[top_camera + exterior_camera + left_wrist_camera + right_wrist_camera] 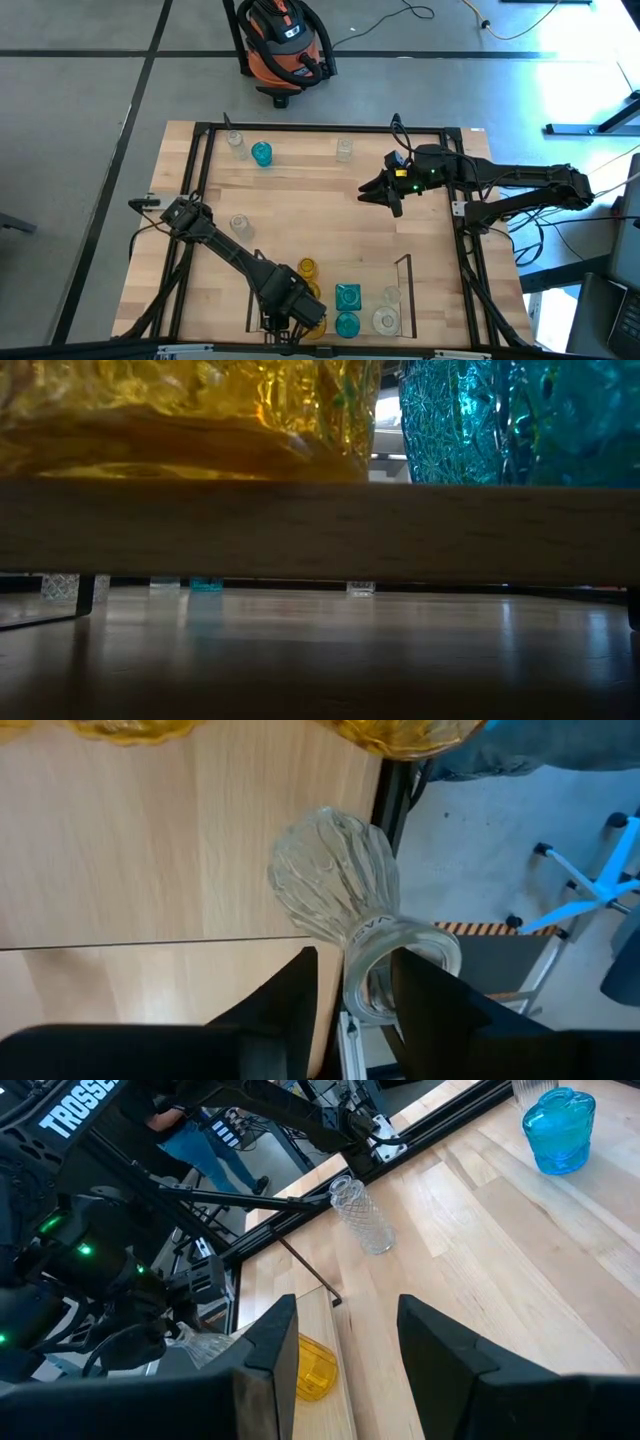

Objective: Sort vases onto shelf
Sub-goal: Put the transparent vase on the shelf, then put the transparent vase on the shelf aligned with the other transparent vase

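The shelf (404, 262) is the railed strip of light wood at the table's near edge. On it stand amber vases (307, 268), teal vases (347, 296) and clear vases (386, 320). My left gripper (290, 325) points steeply down at the shelf's left end. It is open around the top of a clear ribbed vase (335, 880), which stands by the wood's edge. My right gripper (375, 190) hovers open over the table's middle right, with nothing between its fingers (345, 1320). My left gripper has one finger (430, 1000) in front of the clear vase's rim (440, 945); I cannot tell whether it touches. The other finger (295, 990) stands clear of the neck (372, 932), with a gap showing. The fingers come from above, slanting down.
Loose on the table stand a clear vase (235, 143) and a teal one (261, 153) at the far left, another clear one (345, 150) at the far middle and one (238, 224) at mid left. A black frame (320, 128) rims the tabletop.
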